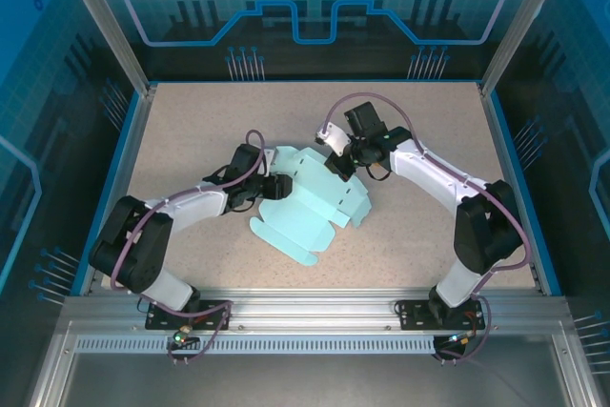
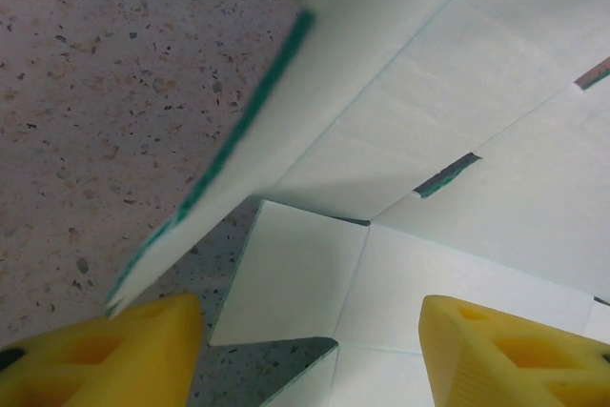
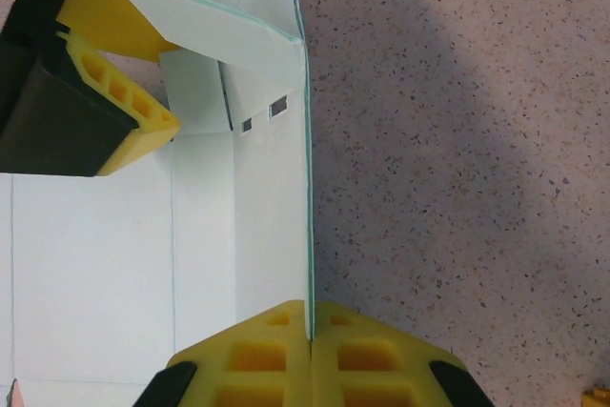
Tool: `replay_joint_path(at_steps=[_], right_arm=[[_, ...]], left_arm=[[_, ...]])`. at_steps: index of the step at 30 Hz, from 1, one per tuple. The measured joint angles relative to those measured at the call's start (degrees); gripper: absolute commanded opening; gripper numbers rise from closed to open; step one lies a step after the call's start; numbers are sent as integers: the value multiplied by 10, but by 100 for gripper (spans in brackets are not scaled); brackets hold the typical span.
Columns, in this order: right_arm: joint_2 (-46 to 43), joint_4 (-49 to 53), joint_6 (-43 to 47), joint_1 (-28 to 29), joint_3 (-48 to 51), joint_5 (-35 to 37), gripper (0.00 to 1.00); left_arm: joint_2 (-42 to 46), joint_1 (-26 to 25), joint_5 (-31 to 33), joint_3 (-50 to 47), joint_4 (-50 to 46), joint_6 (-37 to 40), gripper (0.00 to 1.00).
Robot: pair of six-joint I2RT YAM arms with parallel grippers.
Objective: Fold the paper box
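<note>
While the pale light-blue, die-cut thin-card paper box (image 1: 310,202) lies mid-table on the speckled beige tabletop (image 1: 191,131), the right gripper (image 3: 310,326) pinches its upright wall edge. The left gripper (image 2: 305,307) stands wide over a flat corner panel.
</note>
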State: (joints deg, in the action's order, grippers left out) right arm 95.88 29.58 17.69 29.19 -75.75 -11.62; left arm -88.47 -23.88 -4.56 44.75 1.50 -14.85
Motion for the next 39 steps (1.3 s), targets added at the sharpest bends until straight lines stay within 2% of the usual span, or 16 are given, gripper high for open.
replay_joint_path(at_steps=[18, 28, 34, 39], right_arm=[[8, -7, -34, 0, -5, 5, 0], [9, -11, -49, 0, -5, 0, 0], [9, -11, -48, 0, -5, 4, 0], [9, -12, -43, 0, -5, 6, 0]], left_arm=[[27, -23, -67, -6, 50, -19, 59], [-24, -29, -104, -10, 114, -48, 59], [-13, -29, -102, -10, 110, -42, 60], [42, -29, -73, -10, 63, -5, 62]])
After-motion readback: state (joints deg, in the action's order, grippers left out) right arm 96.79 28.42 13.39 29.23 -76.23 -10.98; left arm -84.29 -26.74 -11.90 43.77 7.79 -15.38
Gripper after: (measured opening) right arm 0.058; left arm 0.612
